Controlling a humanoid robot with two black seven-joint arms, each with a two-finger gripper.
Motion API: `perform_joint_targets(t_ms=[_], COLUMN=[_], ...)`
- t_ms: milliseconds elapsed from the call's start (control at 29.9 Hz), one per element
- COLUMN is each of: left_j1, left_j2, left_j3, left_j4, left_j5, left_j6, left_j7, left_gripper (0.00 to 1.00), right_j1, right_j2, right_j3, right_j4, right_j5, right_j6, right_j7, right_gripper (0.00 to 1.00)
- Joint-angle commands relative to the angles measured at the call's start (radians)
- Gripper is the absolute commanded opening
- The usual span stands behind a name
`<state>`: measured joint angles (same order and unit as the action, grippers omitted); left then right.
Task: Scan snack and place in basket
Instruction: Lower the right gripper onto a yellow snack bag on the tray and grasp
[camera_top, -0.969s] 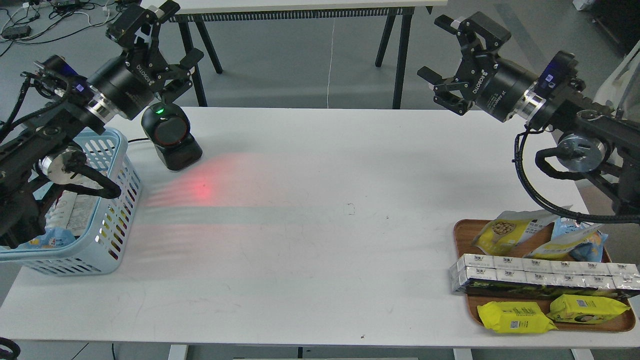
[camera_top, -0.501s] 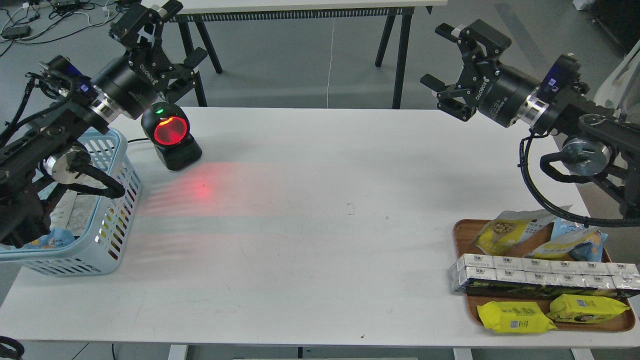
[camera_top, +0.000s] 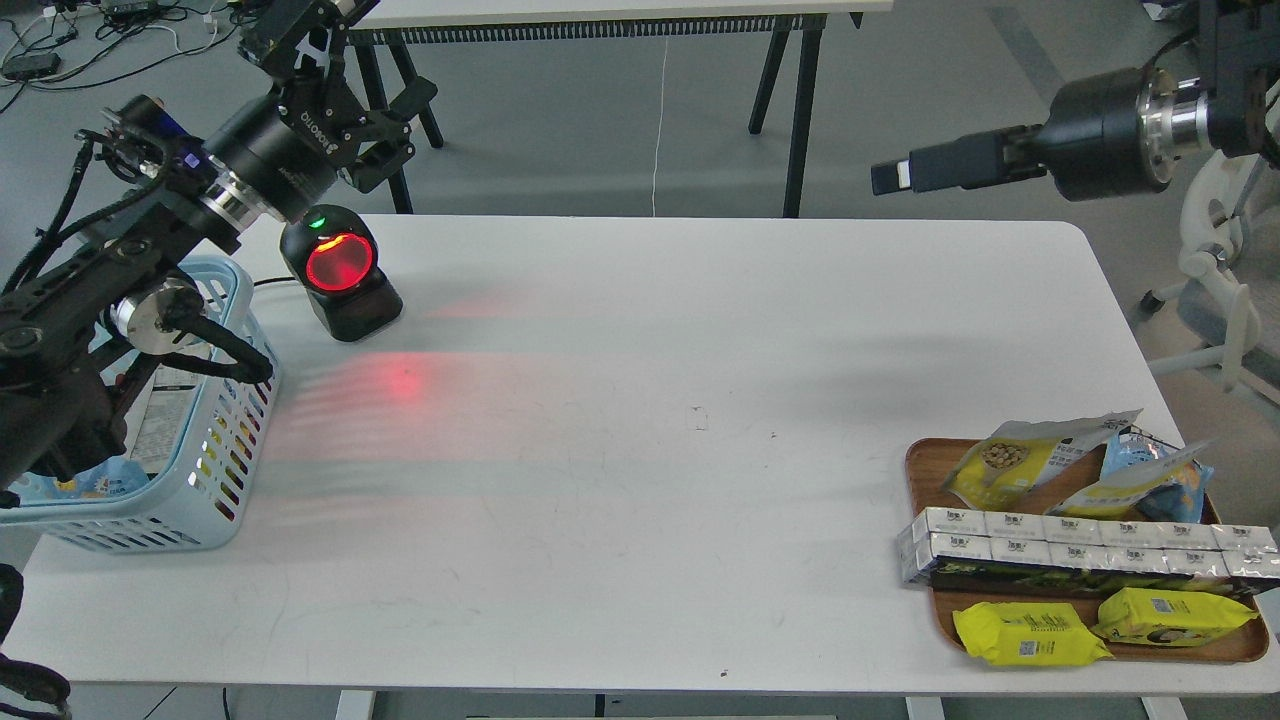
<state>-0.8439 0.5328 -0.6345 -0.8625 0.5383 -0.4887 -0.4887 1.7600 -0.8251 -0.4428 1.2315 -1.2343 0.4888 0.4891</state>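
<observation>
The snack (camera_top: 1010, 462), a yellow and white pouch with a round picture of pale balls, lies at the back of the brown wooden tray (camera_top: 922, 462) on the table's right. The light blue slotted basket (camera_top: 215, 445) stands at the table's left edge, partly behind my left arm, with some packets inside. My left gripper (camera_top: 350, 70) is open and empty, high above the scanner and far from the snack. My right gripper (camera_top: 935, 170) hangs high over the table's back right edge. It is seen side-on as one dark bar, so its fingers cannot be told apart.
A black barcode scanner (camera_top: 340, 270) with a lit red window stands right of the basket and casts red light on the table (camera_top: 400, 380). The tray also holds a blue and yellow bag (camera_top: 1150, 475), a row of white cartons (camera_top: 1080, 550) and two flat yellow packs (camera_top: 1030, 635).
</observation>
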Motion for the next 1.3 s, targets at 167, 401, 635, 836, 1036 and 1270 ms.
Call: perform_joint_targets(t_ms=[167, 401, 635, 836, 1036, 1270], left_j1=[0.006, 0.006, 0.008, 0.008, 0.008, 0.008], left_j2=[0.001, -0.002, -0.005, -0.002, -0.002, -0.004], left_j3=[0.004, 0.006, 0.009, 0.01, 0.01, 0.01], left_j4=[0.0, 0.0, 0.008, 0.008, 0.017, 0.022], left_j5=[0.002, 0.002, 0.002, 0.002, 0.002, 0.002], left_j6=[0.0, 0.0, 0.0, 0.0, 0.0, 0.0], left_j7=[0.0, 0.0, 0.0, 0.0, 0.0, 0.0], left_gripper=[1.0, 1.0, 1.0, 1.0, 1.0, 1.0], right_j1=[0.035, 0.026, -0.048, -0.089, -0.126, -0.171], right_j2=[-0.126, -0.227, -0.247, -0.239, -0.236, -0.224], right_j3=[-0.042, -0.043, -0.051, -0.051, -0.051, -0.033], right_j4=[0.2, 0.299, 0.312, 0.309, 0.295, 0.269], right_j5=[-0.442, -0.602, -0.708, -0.737, -0.789, -0.784], right_j6=[0.0, 0.0, 0.0, 0.0, 0.0, 0.0], right_j7=[0.0, 0.0, 0.0, 0.0, 0.0, 0.0], right_gripper=[0.99, 0.99, 0.99, 0.97, 0.96, 0.92])
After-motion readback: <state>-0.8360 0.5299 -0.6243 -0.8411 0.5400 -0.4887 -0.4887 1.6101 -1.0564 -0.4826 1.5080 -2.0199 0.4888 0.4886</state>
